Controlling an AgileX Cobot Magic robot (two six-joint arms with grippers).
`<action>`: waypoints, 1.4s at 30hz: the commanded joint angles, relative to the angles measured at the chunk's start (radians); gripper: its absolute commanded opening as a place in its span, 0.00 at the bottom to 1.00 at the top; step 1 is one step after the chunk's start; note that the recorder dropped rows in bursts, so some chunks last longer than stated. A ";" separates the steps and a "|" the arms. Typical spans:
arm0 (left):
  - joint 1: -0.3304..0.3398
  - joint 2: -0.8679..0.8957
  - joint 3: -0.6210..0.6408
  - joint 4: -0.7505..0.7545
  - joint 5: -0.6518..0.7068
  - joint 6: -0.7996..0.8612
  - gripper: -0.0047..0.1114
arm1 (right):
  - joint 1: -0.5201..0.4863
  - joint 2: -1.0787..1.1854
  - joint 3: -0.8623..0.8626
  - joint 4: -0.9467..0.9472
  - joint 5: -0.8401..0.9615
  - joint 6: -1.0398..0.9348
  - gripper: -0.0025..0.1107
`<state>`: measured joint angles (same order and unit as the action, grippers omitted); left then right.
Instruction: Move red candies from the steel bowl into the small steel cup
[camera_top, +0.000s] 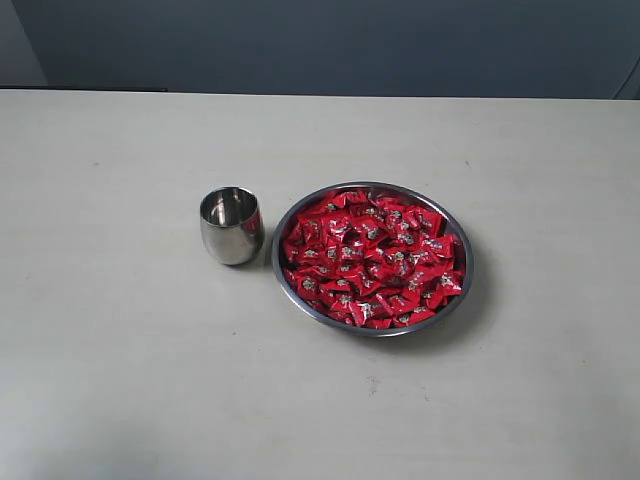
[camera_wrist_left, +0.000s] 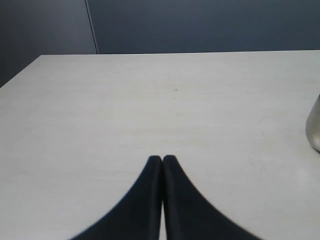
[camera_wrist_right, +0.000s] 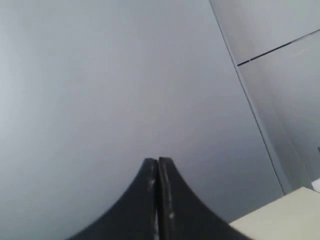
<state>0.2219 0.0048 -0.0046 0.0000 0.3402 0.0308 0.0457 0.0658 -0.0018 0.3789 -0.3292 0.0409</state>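
Note:
The steel bowl (camera_top: 459, 290) sits near the middle of the table, heaped with red candies (camera_top: 370, 255). Just to its left stands the small steel cup (camera_top: 231, 226), upright, nothing showing inside; a sliver of the cup (camera_wrist_left: 314, 127) shows at the edge of the left wrist view. Neither arm appears in the exterior view. My left gripper (camera_wrist_left: 162, 159) is shut with nothing in it, high over bare tabletop, apart from the cup. My right gripper (camera_wrist_right: 158, 161) is shut too, empty, pointing at a grey wall with only a table corner (camera_wrist_right: 285, 212) in sight.
The pale table (camera_top: 120, 350) stretches wide around bowl and cup, its far edge meeting a dark wall (camera_top: 330, 40). A grey wall panel seam (camera_wrist_right: 277, 49) shows in the right wrist view.

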 joint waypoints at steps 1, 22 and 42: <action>-0.005 -0.005 0.005 -0.006 -0.010 -0.001 0.04 | -0.005 -0.005 0.002 0.102 -0.112 0.032 0.02; -0.005 -0.005 0.005 -0.006 -0.010 -0.001 0.04 | 0.103 0.835 -0.930 -0.248 0.496 -0.102 0.02; -0.005 -0.005 0.005 -0.006 -0.010 -0.001 0.04 | 0.319 1.748 -1.338 0.306 1.150 -0.804 0.02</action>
<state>0.2219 0.0048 -0.0046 0.0000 0.3402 0.0308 0.3378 1.7604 -1.3286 0.6880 0.7898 -0.7477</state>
